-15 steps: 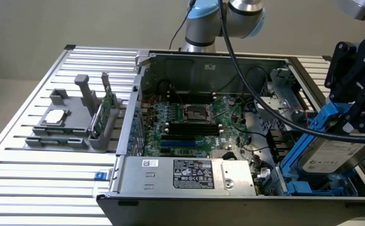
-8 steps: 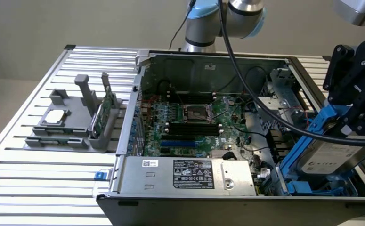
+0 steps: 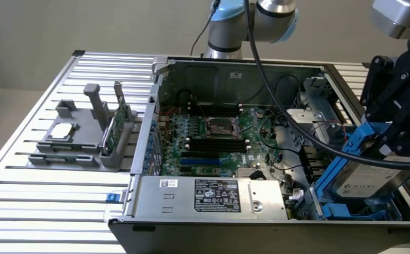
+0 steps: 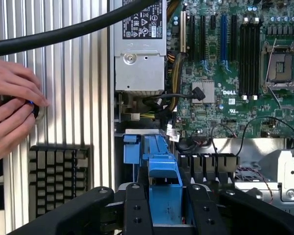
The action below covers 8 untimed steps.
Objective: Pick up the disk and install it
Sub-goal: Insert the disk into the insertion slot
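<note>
In the open computer case (image 3: pixel 233 79), at four o'clock in the exterior view, the disk (image 3: pixel 363 174) hangs tilted above the drive bay (image 3: pixel 335 210), pinched by its blue carrier (image 3: pixel 352 142) in my gripper (image 3: pixel 394 145); I judge that tilt could jam it against the bay's rails.

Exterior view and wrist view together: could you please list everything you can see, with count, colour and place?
table: one, silver slats, under everything
computer case: one, grey, open on the table
circuit board: one, green, inside the case
power supply: one, silver, at the case's near edge
disk: one, silver-grey in a blue frame, tilted over the case at the exterior view's right
stand: one, grey, exterior view's left
chip: one, silver, on the stand
card: one, green, upright in the stand
cable: one, black, hanging over the case
hands: two, beside the case
arm: one, grey-blue, behind the case
pincer: one, black, gripping the disk
</note>
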Each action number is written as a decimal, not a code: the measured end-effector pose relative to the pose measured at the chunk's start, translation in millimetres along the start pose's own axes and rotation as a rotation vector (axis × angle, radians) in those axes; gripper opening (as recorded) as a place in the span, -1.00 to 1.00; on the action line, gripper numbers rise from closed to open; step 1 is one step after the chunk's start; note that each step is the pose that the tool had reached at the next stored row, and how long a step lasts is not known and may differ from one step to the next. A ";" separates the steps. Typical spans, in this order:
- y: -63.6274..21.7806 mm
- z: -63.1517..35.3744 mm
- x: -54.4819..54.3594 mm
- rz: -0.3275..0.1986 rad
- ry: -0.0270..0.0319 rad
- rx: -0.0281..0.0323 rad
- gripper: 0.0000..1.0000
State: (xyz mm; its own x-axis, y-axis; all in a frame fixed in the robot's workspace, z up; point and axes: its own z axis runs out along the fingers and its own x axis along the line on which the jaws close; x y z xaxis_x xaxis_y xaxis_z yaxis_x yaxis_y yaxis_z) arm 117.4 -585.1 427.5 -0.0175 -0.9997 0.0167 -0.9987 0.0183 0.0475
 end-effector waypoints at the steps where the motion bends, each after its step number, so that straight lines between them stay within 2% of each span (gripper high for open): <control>1: -0.1 1.0 0.0 0.000 0.0001 0.0000 -0.35; 8: -0.5 10.3 -0.2 -0.001 0.0000 0.0000 -0.35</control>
State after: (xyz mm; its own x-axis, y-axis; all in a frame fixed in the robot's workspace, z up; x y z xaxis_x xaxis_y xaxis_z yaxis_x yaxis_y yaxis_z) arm 117.4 -585.1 417.2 -0.0160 -0.9997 0.0166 -0.9987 0.0168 0.0475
